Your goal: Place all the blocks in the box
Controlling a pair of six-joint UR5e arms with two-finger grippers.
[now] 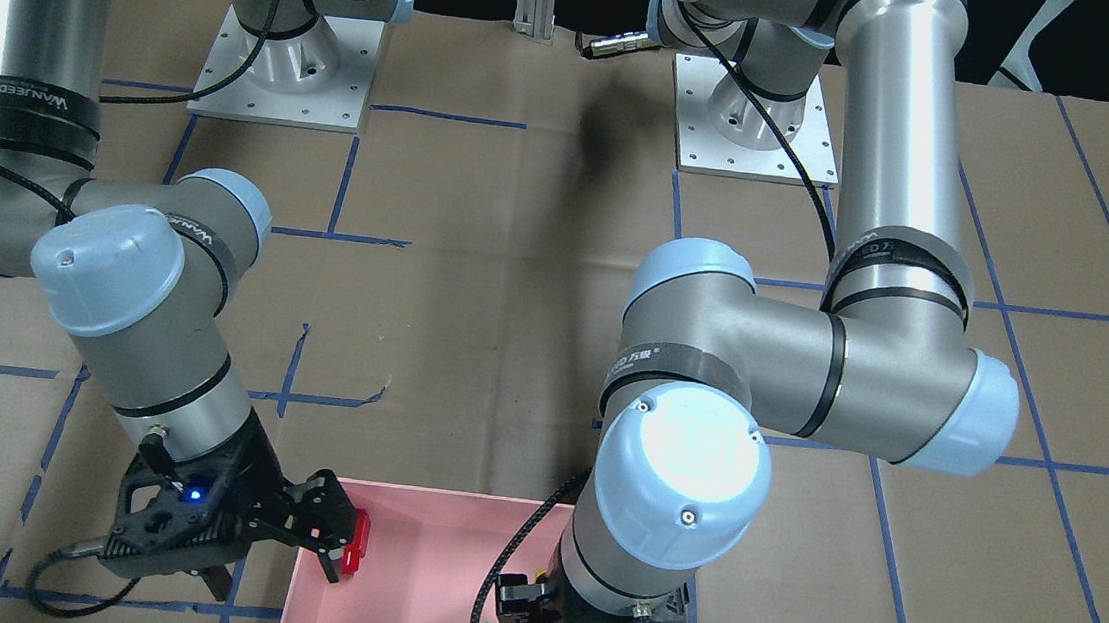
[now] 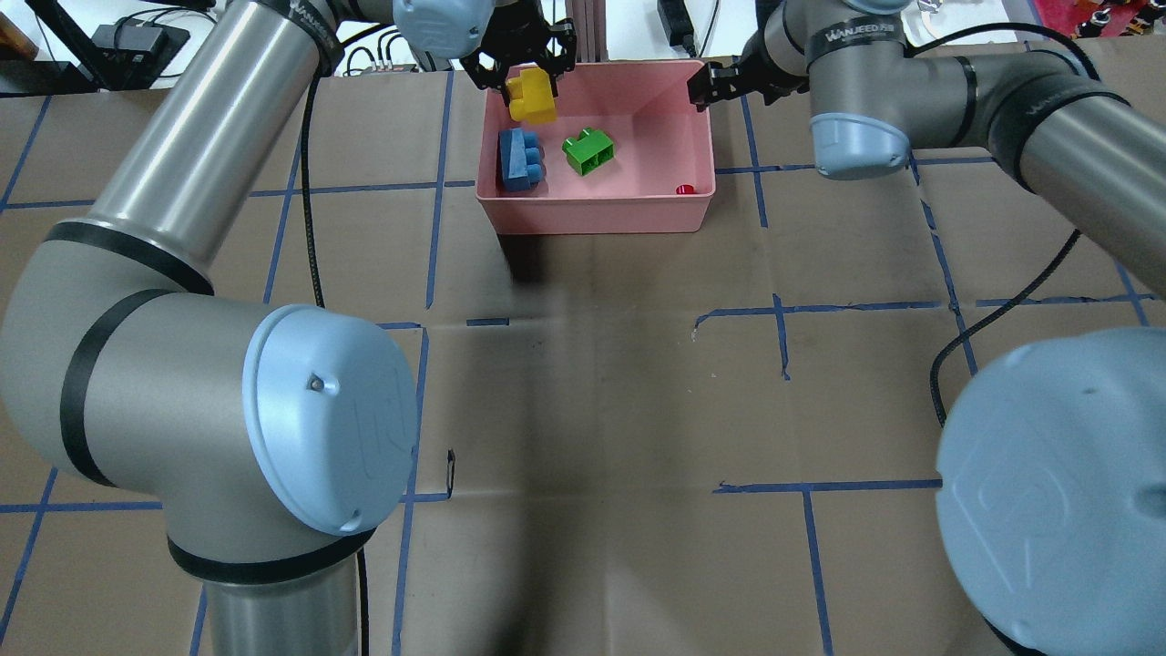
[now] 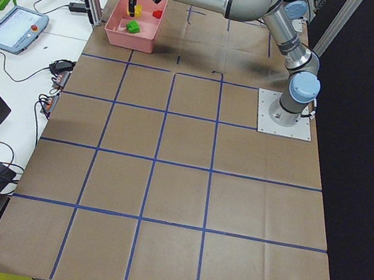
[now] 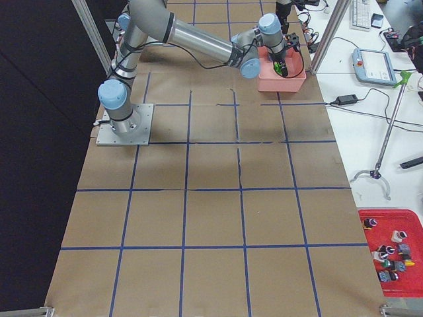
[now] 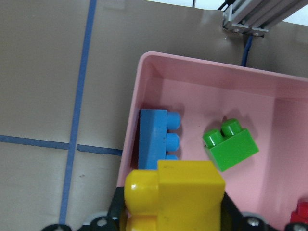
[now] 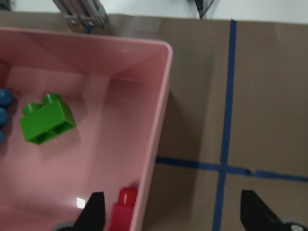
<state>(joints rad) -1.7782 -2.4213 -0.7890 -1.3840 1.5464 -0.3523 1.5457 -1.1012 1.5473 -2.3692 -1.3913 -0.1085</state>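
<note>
Seen from overhead, the pink box [image 2: 592, 217] sits at the 12 o'clock edge of the table [image 2: 592, 410]; the left gripper [image 2: 526, 75] hangs over its 11 o'clock corner, clamped on the yellow block [image 5: 175, 192]; the blue block [image 2: 519, 159] lies on its side against the 9 o'clock wall, the green block [image 2: 588, 151] near the middle, the red block [image 2: 685, 189] in the 5 o'clock corner; the right gripper [image 6: 173, 216] is spread wide astride the 3 o'clock wall, grasping nothing; an aluminium post [image 5: 255, 19] stands just beyond the box; blue tape lines [image 2: 783, 337] cross the table.
</note>
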